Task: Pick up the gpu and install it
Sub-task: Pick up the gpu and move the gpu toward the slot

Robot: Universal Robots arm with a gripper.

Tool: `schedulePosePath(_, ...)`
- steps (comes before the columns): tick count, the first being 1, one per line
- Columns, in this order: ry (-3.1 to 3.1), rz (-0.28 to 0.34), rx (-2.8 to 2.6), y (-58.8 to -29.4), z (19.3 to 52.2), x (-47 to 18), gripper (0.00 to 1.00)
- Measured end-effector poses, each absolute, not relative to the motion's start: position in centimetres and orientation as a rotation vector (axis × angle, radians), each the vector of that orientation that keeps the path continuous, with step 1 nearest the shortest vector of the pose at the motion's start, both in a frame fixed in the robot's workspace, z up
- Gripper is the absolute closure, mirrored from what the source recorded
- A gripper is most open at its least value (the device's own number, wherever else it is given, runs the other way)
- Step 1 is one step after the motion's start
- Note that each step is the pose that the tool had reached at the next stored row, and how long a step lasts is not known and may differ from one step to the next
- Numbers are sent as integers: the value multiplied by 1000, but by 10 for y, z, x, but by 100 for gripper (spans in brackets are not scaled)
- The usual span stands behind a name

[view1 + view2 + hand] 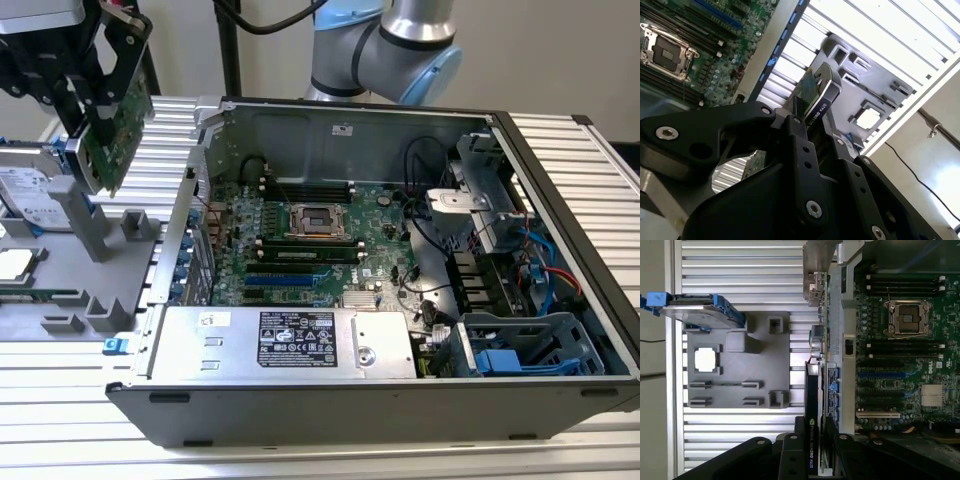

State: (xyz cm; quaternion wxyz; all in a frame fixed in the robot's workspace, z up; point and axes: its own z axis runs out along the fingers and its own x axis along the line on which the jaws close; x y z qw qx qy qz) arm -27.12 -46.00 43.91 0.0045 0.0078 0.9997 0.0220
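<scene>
1. One card is in the grip: the gpu [122,128] is clamped between the black fingers [78,98] of the gripper [100,110], which are closed narrowly on its thin body, one on each face.
2. In the exterior view the card hangs in the air at the exterior view's left, clear of everything, over the grey holder tray [60,270] that lies on the slatted desk [560,140]. The hard drive [25,195] is propped at the tray's far edge.
3. Its long axis runs steeply down and away from the fingers, so the held end is uppermost and the free end points at the tray. Both wrist views show the same thing edge-on: the gpu [817,95] juts straight out past the gripper [810,125], with the black cooler side [812,405] and the green board side by side.
4. The relation that matters is sideways. The card is outside the open computer case [400,410], just beyond its rear wall [190,220]. The motherboard [390,215] and its expansion slots [290,272] lie lower, toward the exterior view's right.
5. In the first wrist view the card's edge runs crosswise to the lines of those slots [890,375], judging by how they are drawn there.
6. By my reading the pick-up is done and the card has not been seated in any slot.
</scene>
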Motion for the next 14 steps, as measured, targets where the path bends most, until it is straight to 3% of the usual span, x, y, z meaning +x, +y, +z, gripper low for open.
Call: schedulePosePath(14, 3132, 69, 25, -460, 439, -257, 100)
